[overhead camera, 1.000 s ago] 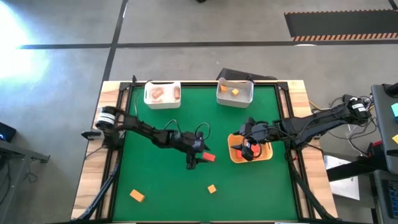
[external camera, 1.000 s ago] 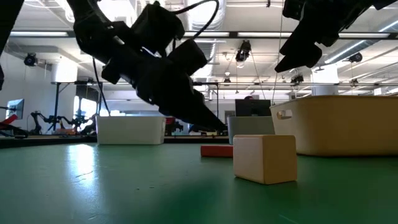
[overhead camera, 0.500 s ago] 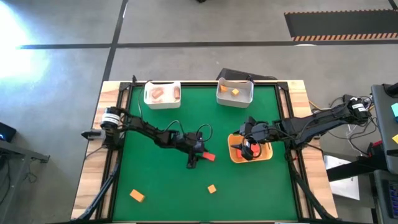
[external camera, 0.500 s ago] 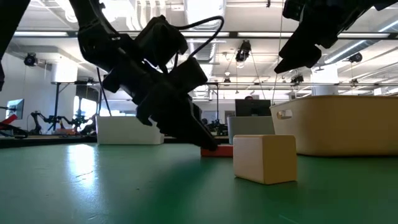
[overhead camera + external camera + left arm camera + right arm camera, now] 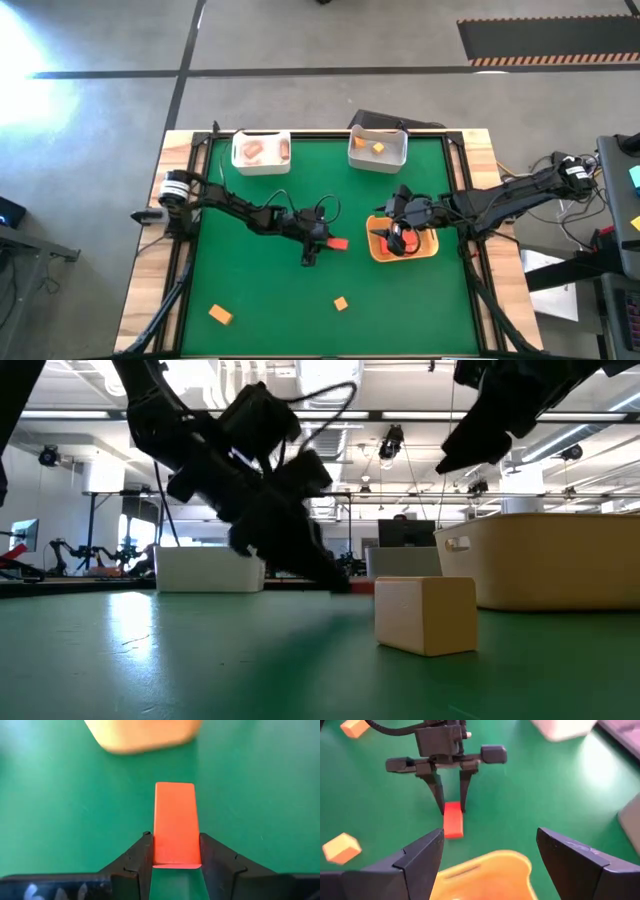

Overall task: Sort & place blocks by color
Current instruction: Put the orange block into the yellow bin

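My left claw (image 5: 176, 851) pinches a red bar (image 5: 175, 824); right claw (image 5: 490, 852) gapes, empty. Most blocks binned, two loose.

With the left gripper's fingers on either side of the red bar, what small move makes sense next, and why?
Probably keep lifting it straight up. The left gripper has its fingers against both long sides of the red bar, which is already just off the green mat. The right gripper waits open over the orange tray, apart from the bar.
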Robot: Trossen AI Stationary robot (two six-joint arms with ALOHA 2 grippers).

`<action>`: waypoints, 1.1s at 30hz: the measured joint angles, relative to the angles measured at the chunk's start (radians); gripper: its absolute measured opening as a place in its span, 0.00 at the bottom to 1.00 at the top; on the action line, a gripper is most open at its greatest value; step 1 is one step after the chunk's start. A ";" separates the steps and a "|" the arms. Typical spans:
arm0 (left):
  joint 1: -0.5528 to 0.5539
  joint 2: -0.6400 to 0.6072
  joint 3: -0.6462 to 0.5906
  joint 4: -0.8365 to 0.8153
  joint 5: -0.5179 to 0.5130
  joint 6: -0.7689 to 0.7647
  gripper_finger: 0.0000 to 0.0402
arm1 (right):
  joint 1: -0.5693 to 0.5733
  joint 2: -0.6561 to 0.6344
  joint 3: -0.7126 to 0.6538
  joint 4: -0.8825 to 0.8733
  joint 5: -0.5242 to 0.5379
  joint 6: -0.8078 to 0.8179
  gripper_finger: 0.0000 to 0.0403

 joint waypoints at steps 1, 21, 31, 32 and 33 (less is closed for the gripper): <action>0.005 -0.015 0.000 0.004 -0.009 0.019 0.28 | 0.004 0.000 -0.004 0.026 0.010 -0.024 0.76; 0.023 -0.238 -0.001 0.355 -0.040 0.098 0.28 | 0.094 0.015 -0.200 0.816 0.141 -0.460 0.76; 0.021 -0.226 0.004 0.427 -0.040 0.096 0.28 | 0.091 0.067 -0.200 0.944 0.140 -0.498 0.76; 0.020 -0.223 0.004 0.435 -0.040 0.096 0.28 | 0.091 0.076 -0.200 0.960 0.141 -0.502 0.76; 0.020 -0.222 0.004 0.446 -0.040 0.096 0.28 | 0.091 0.082 -0.200 0.973 0.141 -0.508 0.76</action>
